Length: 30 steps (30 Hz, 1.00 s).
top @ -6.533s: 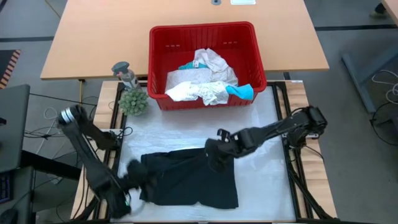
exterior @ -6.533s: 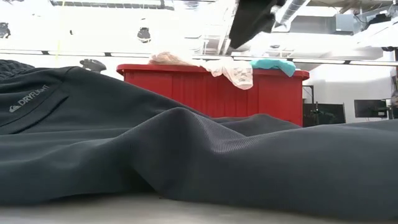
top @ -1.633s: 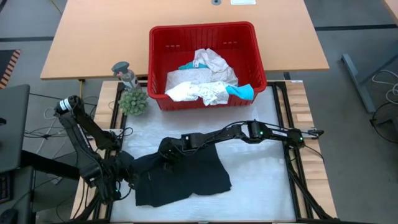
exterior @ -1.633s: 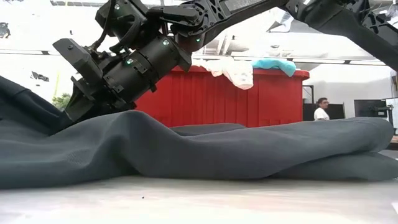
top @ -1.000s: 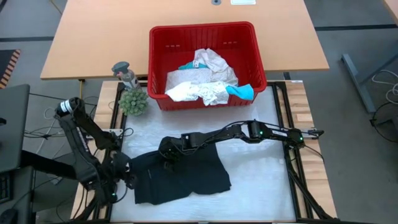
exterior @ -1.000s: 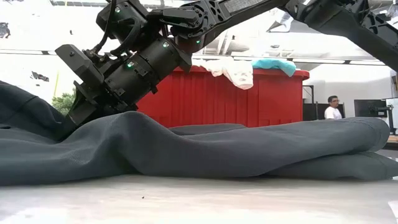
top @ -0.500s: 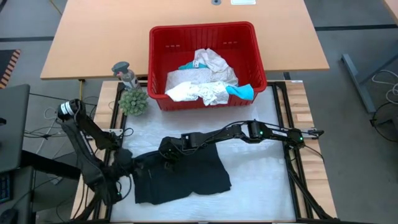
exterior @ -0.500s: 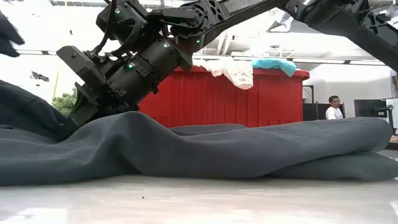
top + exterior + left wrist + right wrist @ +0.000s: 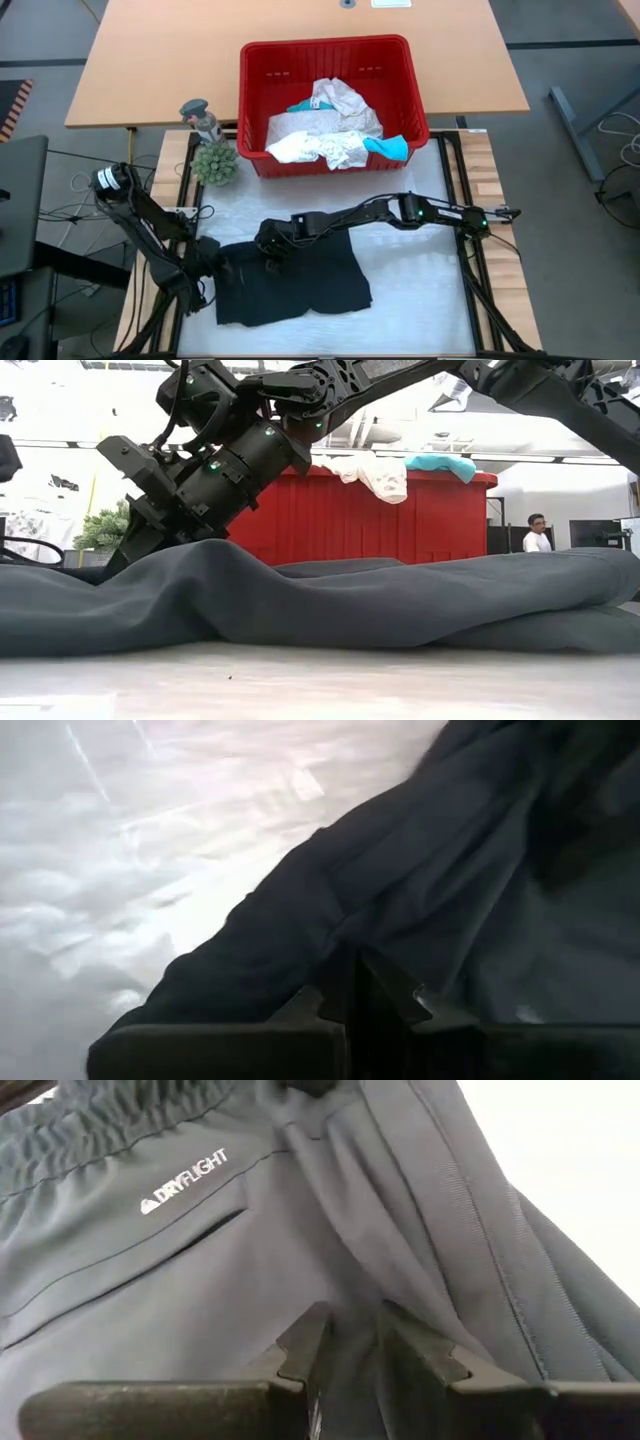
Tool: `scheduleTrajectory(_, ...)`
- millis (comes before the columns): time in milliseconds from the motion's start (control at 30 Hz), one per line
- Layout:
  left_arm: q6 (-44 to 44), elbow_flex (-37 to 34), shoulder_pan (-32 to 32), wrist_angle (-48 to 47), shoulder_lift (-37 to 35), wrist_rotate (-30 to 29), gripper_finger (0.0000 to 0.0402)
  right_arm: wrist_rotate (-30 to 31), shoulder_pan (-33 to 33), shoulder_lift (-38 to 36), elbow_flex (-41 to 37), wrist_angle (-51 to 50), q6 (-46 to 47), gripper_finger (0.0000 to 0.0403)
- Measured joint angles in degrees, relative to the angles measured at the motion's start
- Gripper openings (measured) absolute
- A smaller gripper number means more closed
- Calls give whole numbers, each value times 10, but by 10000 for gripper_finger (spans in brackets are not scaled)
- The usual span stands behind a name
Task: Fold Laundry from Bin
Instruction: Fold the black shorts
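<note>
High view: left gripper [image 9: 207, 262] pinched shut on the black garment [image 9: 300, 285] edge; right gripper [image 9: 272, 245] is part open over the cloth. Close the right one, then lift both evenly, keeping the cloth taut.

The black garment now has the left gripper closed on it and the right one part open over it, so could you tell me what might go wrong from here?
1. The left gripper pinches only the very edge of the black garment, so the cloth may slip out when pulled.
2. The right gripper is part open over the cloth and might lift several layers, folding crookedly.
3. The grippers sit close together, so most of the garment would drag across the table and wrinkle.
</note>
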Motion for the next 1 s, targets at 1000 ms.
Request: scheduleTrajectory(1000, 75, -15, 159, 388, 1, 1, 0, 165, 191, -161, 0, -505, -10, 107)
